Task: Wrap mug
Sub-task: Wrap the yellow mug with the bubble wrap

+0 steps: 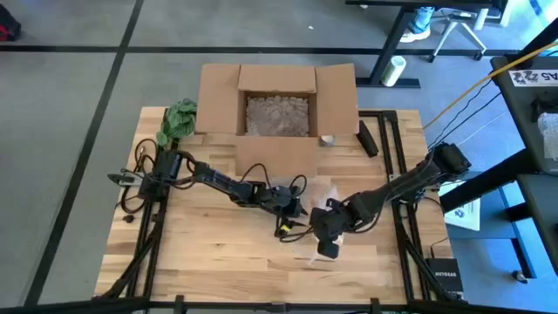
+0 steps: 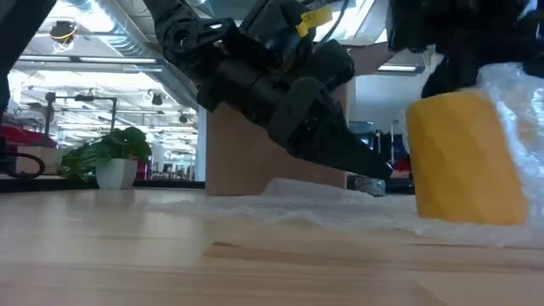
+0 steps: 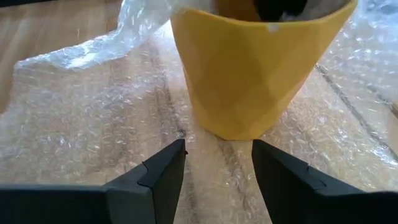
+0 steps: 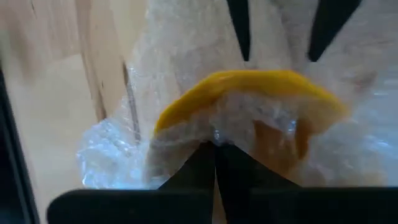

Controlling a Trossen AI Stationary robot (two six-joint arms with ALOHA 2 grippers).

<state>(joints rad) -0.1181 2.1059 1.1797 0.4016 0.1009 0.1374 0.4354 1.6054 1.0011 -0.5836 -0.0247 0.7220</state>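
Both tools meet at the tabletop (image 1: 209, 253) centre in the high view: the left tool (image 1: 296, 209) beside the right tool (image 1: 328, 248). Low view shows the yellow mug (image 2: 467, 157) upright on the bubble wrap (image 2: 323, 208); left wrist view shows the left fingers apart just before the mug, while right wrist view shows the right fingers pinched together on wrap at the mug's rim. I think the right tool should pull the wrap tight over the mug while the left one steadies its base.
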